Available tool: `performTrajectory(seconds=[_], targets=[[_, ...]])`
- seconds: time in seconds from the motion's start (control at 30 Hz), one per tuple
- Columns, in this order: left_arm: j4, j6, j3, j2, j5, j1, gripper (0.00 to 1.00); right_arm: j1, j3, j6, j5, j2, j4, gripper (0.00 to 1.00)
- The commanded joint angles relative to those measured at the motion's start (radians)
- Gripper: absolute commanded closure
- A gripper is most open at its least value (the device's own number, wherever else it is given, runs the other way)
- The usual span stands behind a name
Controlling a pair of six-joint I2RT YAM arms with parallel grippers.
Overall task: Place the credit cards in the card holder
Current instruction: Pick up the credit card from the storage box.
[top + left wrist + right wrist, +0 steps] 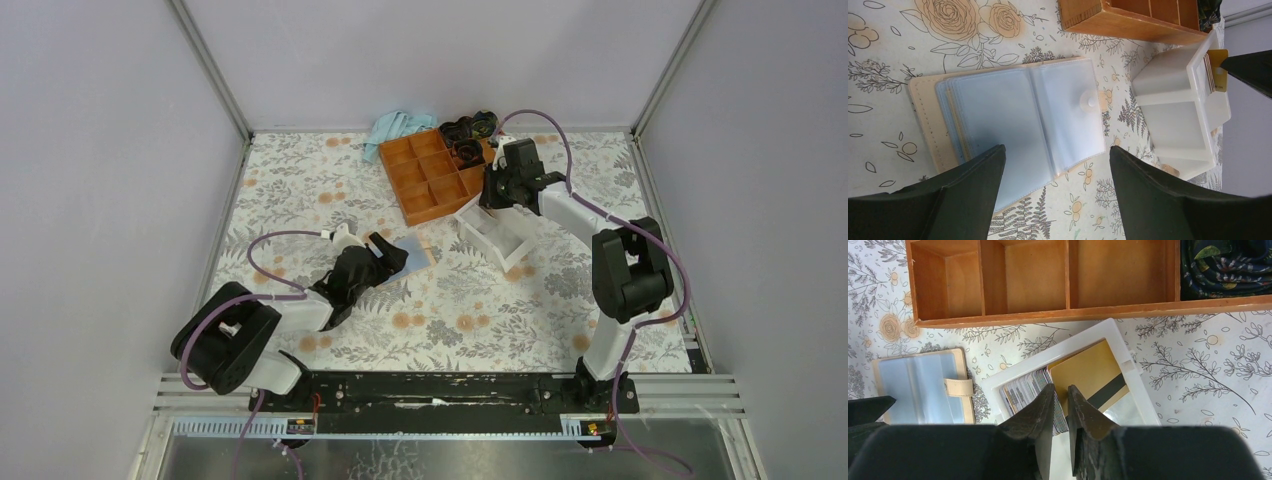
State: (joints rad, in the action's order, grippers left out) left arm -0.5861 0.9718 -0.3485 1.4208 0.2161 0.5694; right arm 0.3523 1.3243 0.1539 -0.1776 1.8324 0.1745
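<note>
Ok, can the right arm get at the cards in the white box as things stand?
Probably yes: the right tool hangs directly over the open-topped white box, its tips at the cards, and nothing covers them.

Tan card holder (pixel 1013 135) lies open, clear sleeves up. Credit cards (pixel 1030 390) stand packed, apparently on edge, in white box (pixel 1048 358).

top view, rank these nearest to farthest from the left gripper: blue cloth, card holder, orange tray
1. card holder: right at the left gripper, lying open beneath its jaws.
2. orange tray: farther back and a little to the right.
3. blue cloth: at the back edge, beyond the tray's far left corner.
</note>
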Motion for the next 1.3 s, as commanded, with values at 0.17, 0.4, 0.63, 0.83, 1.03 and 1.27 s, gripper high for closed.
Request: performTrajectory(seconds=[0.17, 0.4, 0.63, 0.83, 1.03, 1.27], targets=[[-0.049, 0.008, 0.01, 0.005, -0.003, -0.005, 0.17, -0.006, -0.025, -0.025, 0.137, -0.092, -0.009, 0.85], [-0.052, 0.011, 0.003, 0.012, -0.001, -0.005, 0.17, -0.005, -0.033, -0.038, 0.227, -0.12, 0.003, 0.9], [-0.047, 0.007, -0.001, 0.01, 0.005, -0.006, 0.17, -0.004, -0.04, -0.048, 0.269, -0.139, 0.004, 1.0], [-0.036, 0.001, -0.002, -0.006, 0.017, -0.005, 0.17, -0.002, -0.062, -0.051, 0.298, -0.179, -0.014, 1.0], [-0.037, 0.004, -0.002, -0.01, 0.019, -0.006, 0.17, 0.002, -0.078, -0.056, 0.327, -0.255, -0.02, 1.0], [-0.041, 0.013, 0.003, -0.031, 0.017, -0.006, 0.17, 0.009, -0.104, -0.049, 0.348, -0.343, -0.024, 1.0]])
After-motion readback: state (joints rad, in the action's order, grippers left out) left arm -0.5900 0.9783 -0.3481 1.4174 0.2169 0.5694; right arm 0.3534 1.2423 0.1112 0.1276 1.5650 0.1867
